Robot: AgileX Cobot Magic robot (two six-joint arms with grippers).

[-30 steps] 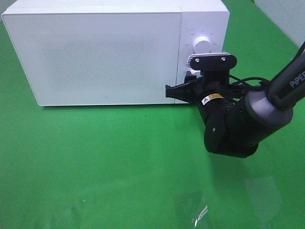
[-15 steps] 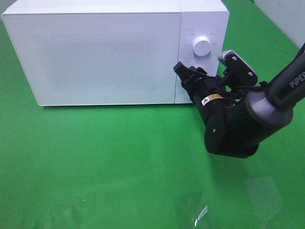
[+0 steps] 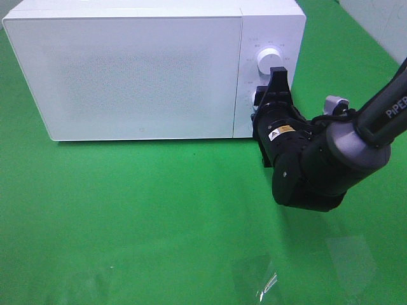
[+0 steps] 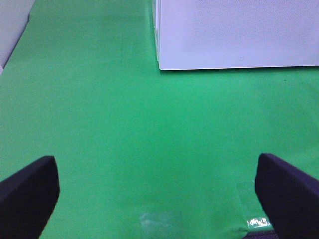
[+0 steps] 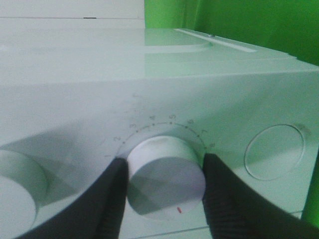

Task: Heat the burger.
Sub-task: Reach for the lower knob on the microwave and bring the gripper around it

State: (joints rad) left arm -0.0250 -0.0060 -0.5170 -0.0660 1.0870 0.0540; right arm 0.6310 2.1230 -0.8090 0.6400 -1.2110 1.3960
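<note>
1. Nearest the front, the left gripper [image 4: 159, 199] hung over the green cloth [image 4: 124, 99] with its jaws spread wide, holding nothing.
2. Farther back, the right gripper [image 5: 163, 162] was clamped on the white dial [image 5: 164, 186] of the microwave [image 3: 140, 70], which stood shut.
3. The burger showed in no view, so where it lay could not be told.

We count one white box-shaped microwave oven [image 3: 140, 70], two round white plastic dials [image 5: 164, 177], one round flush white button [image 5: 274, 152], one green cloth table cover [image 3: 159, 210] and one dark grey robot arm [image 3: 343, 152].
</note>
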